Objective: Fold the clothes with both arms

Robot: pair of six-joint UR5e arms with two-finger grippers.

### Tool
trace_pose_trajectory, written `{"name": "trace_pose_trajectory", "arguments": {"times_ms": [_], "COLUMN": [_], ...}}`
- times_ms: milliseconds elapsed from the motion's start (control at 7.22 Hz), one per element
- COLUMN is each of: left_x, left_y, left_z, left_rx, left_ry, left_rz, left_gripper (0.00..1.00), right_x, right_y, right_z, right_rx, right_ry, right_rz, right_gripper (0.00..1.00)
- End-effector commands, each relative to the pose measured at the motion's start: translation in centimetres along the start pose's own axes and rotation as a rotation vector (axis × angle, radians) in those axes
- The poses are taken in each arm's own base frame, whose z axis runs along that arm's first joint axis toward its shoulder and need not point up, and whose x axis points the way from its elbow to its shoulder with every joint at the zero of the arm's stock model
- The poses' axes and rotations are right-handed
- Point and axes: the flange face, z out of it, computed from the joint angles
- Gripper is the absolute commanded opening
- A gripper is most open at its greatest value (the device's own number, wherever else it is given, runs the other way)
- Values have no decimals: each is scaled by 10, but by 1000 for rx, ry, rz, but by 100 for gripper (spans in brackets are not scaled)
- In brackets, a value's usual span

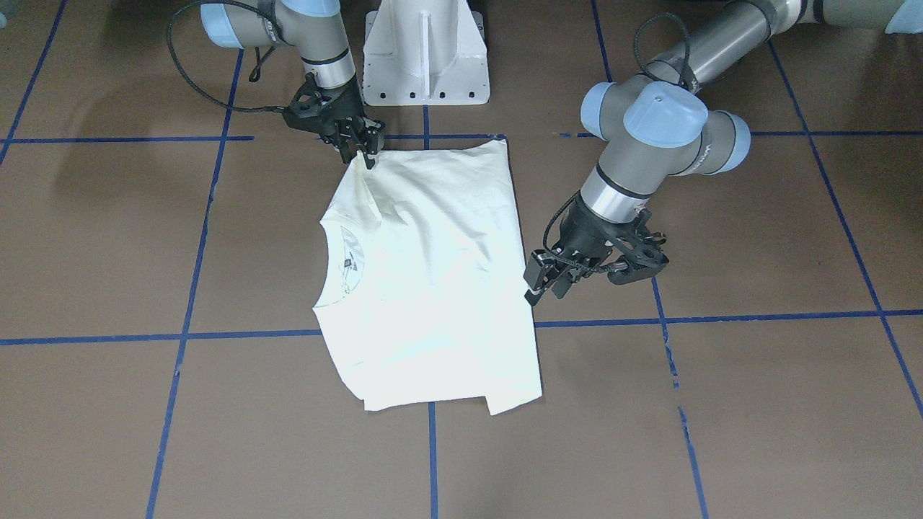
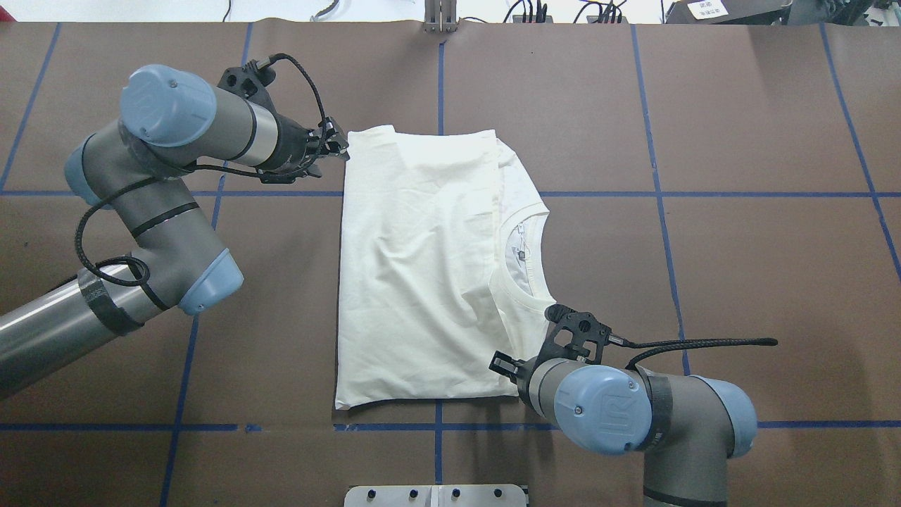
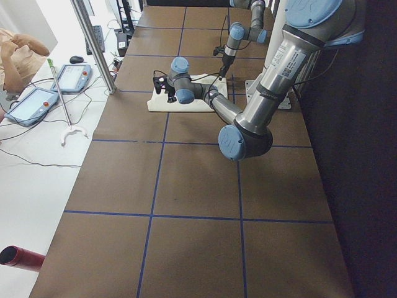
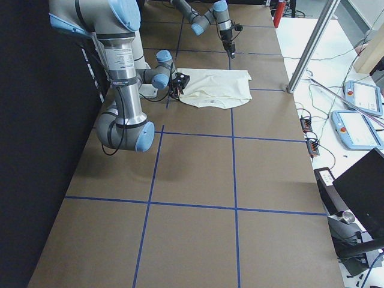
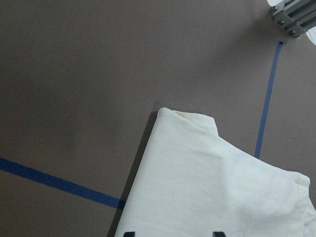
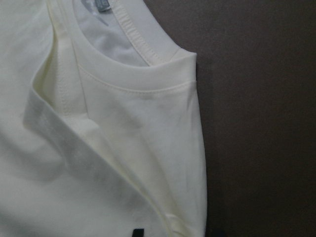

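Note:
The cream-white shirt (image 1: 433, 274) (image 2: 415, 267) lies folded into a rectangle at the table's middle, plain side up, with its collar (image 2: 538, 260) toward the robot's right. My left gripper (image 1: 539, 285) (image 2: 338, 148) hovers open at the shirt's far hem corner. In the left wrist view the corner of the shirt (image 5: 212, 182) lies ahead of its spread fingertips (image 5: 129, 233). My right gripper (image 1: 366, 153) (image 2: 503, 365) is closing on a raised ridge of fabric at the near shoulder. In the right wrist view the shirt (image 6: 123, 123) fills the left part of the frame and only one fingertip (image 6: 138, 232) shows.
The white pedestal base (image 1: 425, 58) (image 2: 436, 495) stands at the robot's edge of the table. Blue tape lines (image 1: 721, 317) grid the brown tabletop. An aluminium post (image 2: 440, 17) rises at the far edge. Teach pendants (image 4: 360, 96) and a seated person (image 3: 18, 49) are off the table.

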Motion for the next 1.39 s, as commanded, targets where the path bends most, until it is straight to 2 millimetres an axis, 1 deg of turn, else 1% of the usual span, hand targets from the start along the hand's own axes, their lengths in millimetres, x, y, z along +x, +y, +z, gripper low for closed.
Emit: {"name": "trace_pose_trajectory", "arguments": {"times_ms": [0,139,277,416,554,693,831,970,1108,1247], "left_x": [-1,-1,-1,0,2,5,17,11,0,-20], "left_y": [0,0,0,-1,0,1,5,16,36,57], "left_z": [0,0,0,-1,-2,-8,-29,-54,-87,-116], "left_rx": [1,1,1,3,3,2,1,-10,-67,-104], "left_ry": [-1,-1,-1,1,4,15,59,93,126,144], "left_rz": [-1,-1,-1,-2,-2,1,8,-44,-79,-103], "left_gripper": [61,61,60,59,59,59,59,59,59,59], "right_x": [1,1,2,2,-3,-4,-6,1,2,5], "right_y": [1,3,6,7,7,6,3,13,24,27], "right_z": [1,1,2,2,-3,-10,-26,-33,-47,-67], "right_rx": [-1,-3,-5,-7,-11,-16,-21,-41,-63,-72], "right_ry": [5,4,6,4,-7,-18,-46,-47,-59,-54], "right_rz": [-2,-4,-5,-8,-5,-3,4,64,77,72], "right_gripper": [34,5,0,0,0,0,0,0,0,0]}}
